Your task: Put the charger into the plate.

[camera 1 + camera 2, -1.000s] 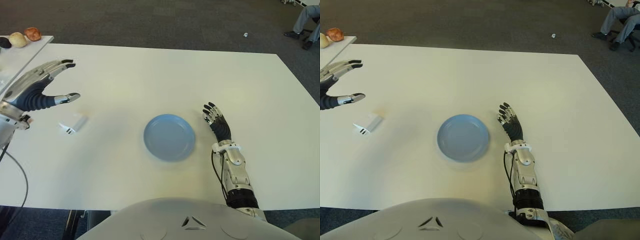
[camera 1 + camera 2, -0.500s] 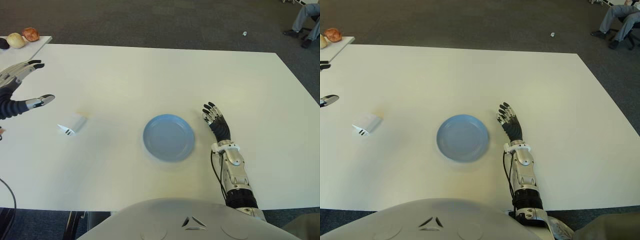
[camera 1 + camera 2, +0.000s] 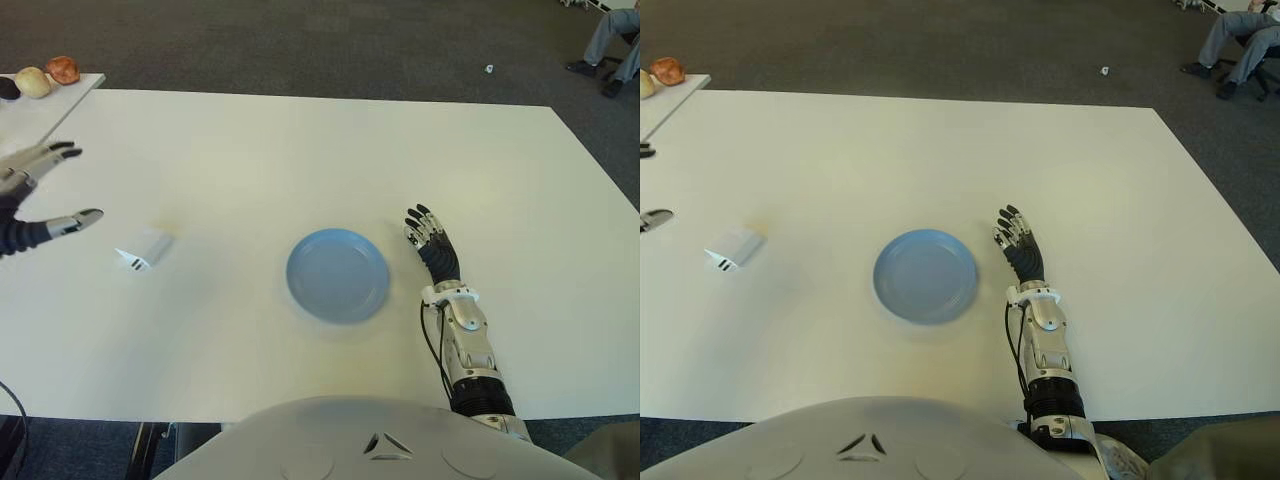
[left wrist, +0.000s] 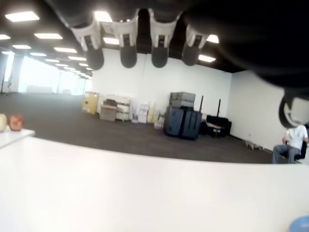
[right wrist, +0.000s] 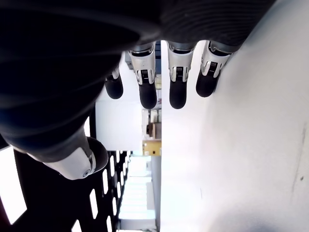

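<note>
The white charger [image 3: 144, 247] lies on the white table [image 3: 300, 150], left of the blue plate [image 3: 338, 274], which holds nothing. My left hand [image 3: 40, 195] is at the table's left edge, left of the charger and apart from it, its fingers spread and empty. In the left wrist view the fingers [image 4: 128, 46] are stretched out with nothing between them. My right hand [image 3: 430, 240] shows just right of the plate, fingers extended and empty.
A side table [image 3: 25, 105] at the far left carries several small round items [image 3: 35, 80]. A seated person's legs [image 3: 615, 40] show on the dark carpet at the far right. A small white scrap [image 3: 490, 69] lies on the floor beyond the table.
My left hand has drawn back to the left, away from the charger, to the table's left edge. The charger, the plate and my right hand have not moved.
</note>
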You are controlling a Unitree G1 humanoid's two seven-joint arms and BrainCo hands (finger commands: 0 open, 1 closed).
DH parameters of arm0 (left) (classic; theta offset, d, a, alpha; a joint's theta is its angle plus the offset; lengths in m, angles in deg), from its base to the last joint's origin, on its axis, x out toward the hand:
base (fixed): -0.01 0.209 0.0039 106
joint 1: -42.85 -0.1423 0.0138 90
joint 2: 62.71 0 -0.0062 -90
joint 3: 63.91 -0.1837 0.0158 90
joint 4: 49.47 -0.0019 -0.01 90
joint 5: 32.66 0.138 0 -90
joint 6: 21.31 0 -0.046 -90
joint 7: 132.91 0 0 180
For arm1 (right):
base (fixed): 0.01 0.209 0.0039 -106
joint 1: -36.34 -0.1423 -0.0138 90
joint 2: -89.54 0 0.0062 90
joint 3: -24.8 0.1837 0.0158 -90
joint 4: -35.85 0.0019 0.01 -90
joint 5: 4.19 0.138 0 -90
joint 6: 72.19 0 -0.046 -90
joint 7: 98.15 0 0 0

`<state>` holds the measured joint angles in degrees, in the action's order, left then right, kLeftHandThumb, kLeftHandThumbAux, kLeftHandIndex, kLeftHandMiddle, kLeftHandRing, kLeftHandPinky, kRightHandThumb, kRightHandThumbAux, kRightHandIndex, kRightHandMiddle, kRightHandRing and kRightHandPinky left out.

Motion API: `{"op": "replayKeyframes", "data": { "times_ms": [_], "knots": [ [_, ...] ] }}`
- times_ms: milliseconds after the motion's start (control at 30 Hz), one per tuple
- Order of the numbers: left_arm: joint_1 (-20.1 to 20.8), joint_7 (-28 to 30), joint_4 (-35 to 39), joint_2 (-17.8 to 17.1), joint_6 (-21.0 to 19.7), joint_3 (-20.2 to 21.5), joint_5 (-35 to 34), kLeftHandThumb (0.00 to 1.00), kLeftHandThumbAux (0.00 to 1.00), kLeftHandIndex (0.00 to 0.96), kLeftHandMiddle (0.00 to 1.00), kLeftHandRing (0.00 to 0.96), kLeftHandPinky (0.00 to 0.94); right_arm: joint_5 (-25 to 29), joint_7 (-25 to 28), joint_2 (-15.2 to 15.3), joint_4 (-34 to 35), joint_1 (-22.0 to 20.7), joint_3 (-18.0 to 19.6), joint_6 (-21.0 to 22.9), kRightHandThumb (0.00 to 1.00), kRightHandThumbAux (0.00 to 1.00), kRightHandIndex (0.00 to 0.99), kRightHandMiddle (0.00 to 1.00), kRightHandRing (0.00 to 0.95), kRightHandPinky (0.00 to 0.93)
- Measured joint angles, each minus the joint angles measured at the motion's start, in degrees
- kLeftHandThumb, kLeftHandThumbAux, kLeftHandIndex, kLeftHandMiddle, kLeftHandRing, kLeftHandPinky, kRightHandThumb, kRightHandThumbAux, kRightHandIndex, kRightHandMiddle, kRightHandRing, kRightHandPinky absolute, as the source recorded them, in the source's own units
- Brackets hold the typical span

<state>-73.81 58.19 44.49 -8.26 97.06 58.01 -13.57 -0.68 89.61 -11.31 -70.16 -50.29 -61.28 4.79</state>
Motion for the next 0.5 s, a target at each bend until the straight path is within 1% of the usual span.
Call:
{"op": "replayKeyframes", "data": {
  "times_ms": [133, 267, 500],
  "knots": [
    [-1.09, 0.01, 0.04, 2.90, 1.16, -3.03, 1.60, 0.272, 0.260, 0.000, 0.000, 0.000, 0.023, 0.01, -0.07, 0.07, 0.05, -0.26, 0.00, 0.00, 0.000, 0.617, 0.014, 0.139, 0.107, 0.031],
    [-1.71, 0.09, 1.06, 4.51, 1.20, -4.10, 1.80, 0.264, 0.257, 0.000, 0.000, 0.000, 0.021, 0.05, -0.07, 0.28, 0.11, -0.27, 0.00, 0.09, 0.000, 0.617, 0.013, 0.139, 0.106, 0.038],
    [-2.65, 1.47, 5.48, 7.10, -1.08, -6.30, 1.80, 0.238, 0.271, 0.000, 0.000, 0.000, 0.033, 0.06, -0.07, 0.40, 0.58, -0.18, -0.03, 0.91, 0.000, 0.612, 0.015, 0.138, 0.107, 0.041]
  ]
}}
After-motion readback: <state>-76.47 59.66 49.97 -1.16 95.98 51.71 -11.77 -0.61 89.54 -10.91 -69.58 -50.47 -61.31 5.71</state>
